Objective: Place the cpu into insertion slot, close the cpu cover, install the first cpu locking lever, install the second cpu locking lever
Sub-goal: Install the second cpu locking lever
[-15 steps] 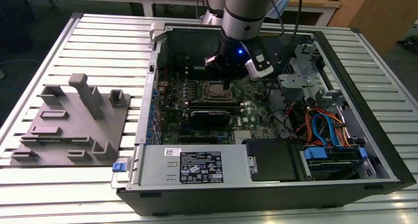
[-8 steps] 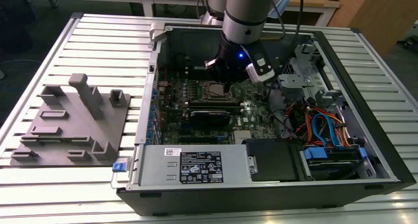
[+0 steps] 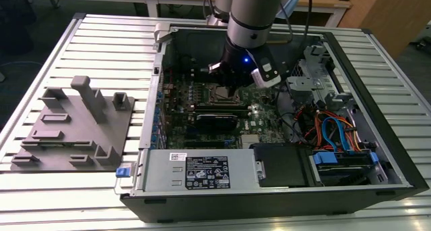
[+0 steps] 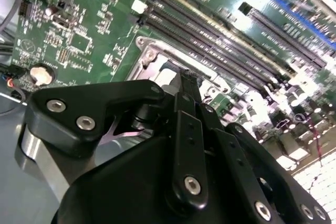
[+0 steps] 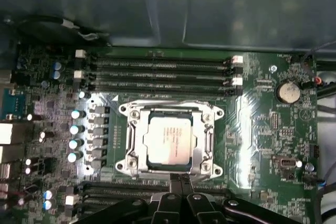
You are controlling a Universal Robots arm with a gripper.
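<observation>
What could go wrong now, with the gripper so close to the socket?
1. The cpu sits in the insertion slot with the cpu cover closed around it; the gripper is at the cover's edge, so a sideways slip could scrape the motherboard.
2. Memory slots run close along both sides of the socket, so a wide move could strike them.
3. Capacitors stand beside the socket and could be bent.
</observation>
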